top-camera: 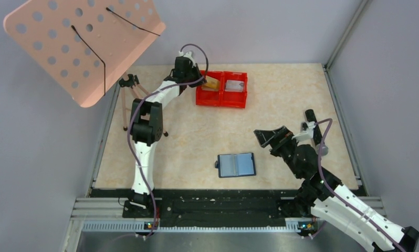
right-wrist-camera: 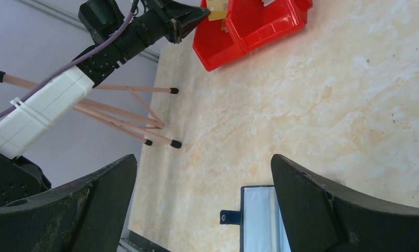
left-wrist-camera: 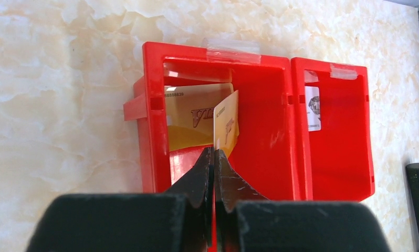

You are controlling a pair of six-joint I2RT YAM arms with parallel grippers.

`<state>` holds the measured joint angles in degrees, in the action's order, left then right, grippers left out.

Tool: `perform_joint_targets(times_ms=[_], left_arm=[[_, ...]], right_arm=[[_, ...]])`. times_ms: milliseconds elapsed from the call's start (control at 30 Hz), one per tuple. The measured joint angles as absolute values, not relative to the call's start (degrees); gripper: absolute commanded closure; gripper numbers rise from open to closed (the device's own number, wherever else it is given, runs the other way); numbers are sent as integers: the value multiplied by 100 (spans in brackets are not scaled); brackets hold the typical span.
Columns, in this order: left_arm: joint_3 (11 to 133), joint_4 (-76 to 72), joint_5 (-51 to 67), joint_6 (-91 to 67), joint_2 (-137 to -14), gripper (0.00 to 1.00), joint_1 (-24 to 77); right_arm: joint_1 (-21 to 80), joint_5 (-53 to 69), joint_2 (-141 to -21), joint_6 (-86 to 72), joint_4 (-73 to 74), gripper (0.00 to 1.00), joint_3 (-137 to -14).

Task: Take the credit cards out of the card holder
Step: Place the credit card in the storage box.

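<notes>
The card holder (top-camera: 237, 164) lies open and flat near the front middle of the table, grey-blue pockets up, its tab (right-wrist-camera: 230, 216) pointing left. My left gripper (left-wrist-camera: 214, 152) is shut on a gold credit card (left-wrist-camera: 226, 123), held on edge over the left compartment of a red tray (left-wrist-camera: 150, 136). Another gold card (left-wrist-camera: 194, 113) leans inside that compartment. A silver-grey card (top-camera: 233, 85) lies in the right compartment. My right gripper (right-wrist-camera: 203, 160) hangs open just right of the card holder (right-wrist-camera: 257, 220), nothing between its fingers.
A pink perforated music stand (top-camera: 81, 42) on a tripod (top-camera: 126, 107) stands at the back left, beside the left arm. A black cylinder (top-camera: 311, 119) lies at the right, behind the right gripper. Grey walls close the table at the back and sides.
</notes>
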<state>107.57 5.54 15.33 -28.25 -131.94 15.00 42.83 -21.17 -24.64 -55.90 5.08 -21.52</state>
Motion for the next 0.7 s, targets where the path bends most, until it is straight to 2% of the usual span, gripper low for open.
perform_joint_targets(times_ms=[400, 700], left_arm=[[11013, 443, 1588, -2974, -13441, 99, 1468], [11137, 412, 1542, -2980, -13555, 84, 1470]], right_arm=[[4283, -2191, -2600, -5472, 399, 1, -2152], [4283, -2272, -2521, -5376, 388, 1, -2156]])
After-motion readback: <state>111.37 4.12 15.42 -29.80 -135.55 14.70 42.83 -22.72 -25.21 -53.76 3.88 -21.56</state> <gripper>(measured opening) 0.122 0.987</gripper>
